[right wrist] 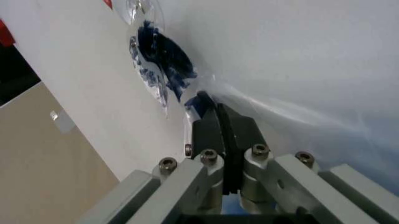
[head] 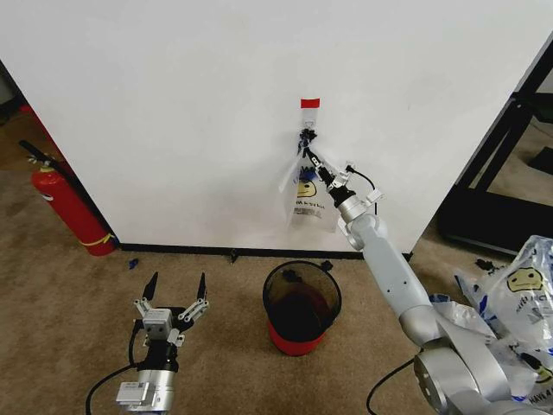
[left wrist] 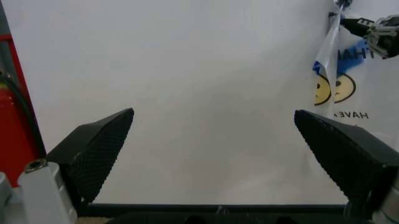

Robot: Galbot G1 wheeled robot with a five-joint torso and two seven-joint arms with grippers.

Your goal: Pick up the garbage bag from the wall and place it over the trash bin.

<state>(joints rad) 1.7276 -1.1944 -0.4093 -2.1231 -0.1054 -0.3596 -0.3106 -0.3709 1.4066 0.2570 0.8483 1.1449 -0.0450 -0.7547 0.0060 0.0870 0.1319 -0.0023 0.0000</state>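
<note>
1. The garbage bag point(head: 304, 192) hung from the clear hook point(head: 305, 135) on the wall point(head: 173, 104), under the red tape tag point(head: 309, 103), directly above the trash bin point(head: 301, 307) on the carpet.
2. My right gripper point(head: 314, 162) had its fingers pressed together on the bag's upper film.
3. I judged the risk: pulling outward rather than up could tear the thin plastic or leave it snagged.
4. My left gripper point(head: 176, 290) waited spread, back from the wall.
5. I counted one hanging bag, one bin, one hook, one fire extinguisher point(head: 69, 207), and a heap of spare bags point(head: 518, 303).

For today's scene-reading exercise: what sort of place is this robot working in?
Probably an indoor test or lab area: a freestanding white wall panel on brown carpet, a red fire extinguisher beside it, and a heap of spare bags.
</note>
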